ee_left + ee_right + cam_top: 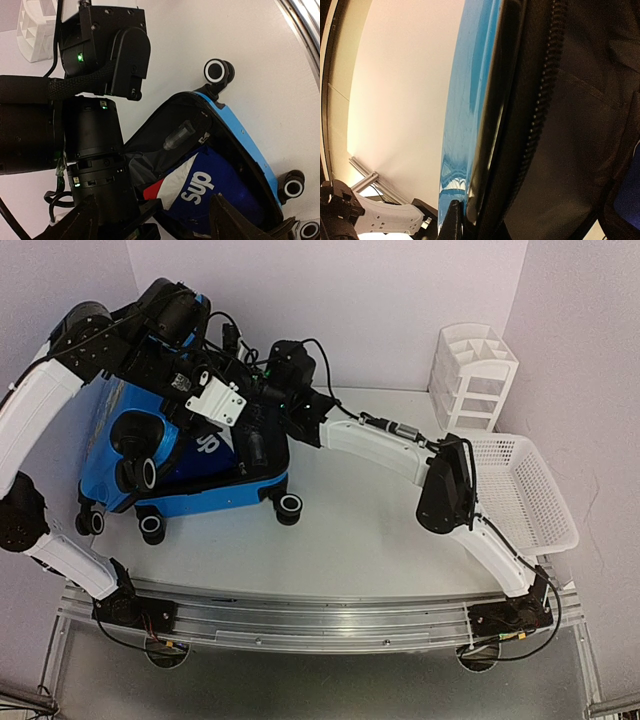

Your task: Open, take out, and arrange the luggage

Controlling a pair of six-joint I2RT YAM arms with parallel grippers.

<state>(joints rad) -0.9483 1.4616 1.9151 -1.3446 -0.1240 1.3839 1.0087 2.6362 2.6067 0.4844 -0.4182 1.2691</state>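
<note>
The blue luggage (pixel 190 485) lies at the left of the table, wheels (pixel 289 507) toward the front, lid partly raised. In the left wrist view its black lining (pixel 165 125) shows, with a clear tube (pixel 179 135) in a pocket and a blue, white and red bag (pixel 210 185) printed "sup". My left gripper (pixel 160 225) hangs open over that bag, touching nothing. My right gripper (pixel 465 222) is shut on the lid's rim, where the blue shell (pixel 467 100) meets the black zipper band (pixel 540 100). From above, both grippers (pixel 245 425) crowd over the opening.
A white perforated basket (pixel 520 490) stands at the right edge of the table. A white compartmented organizer (pixel 475 370) sits behind it in the back corner. Walls close in at the back and right. The metal rail (pixel 320 615) runs along the near edge.
</note>
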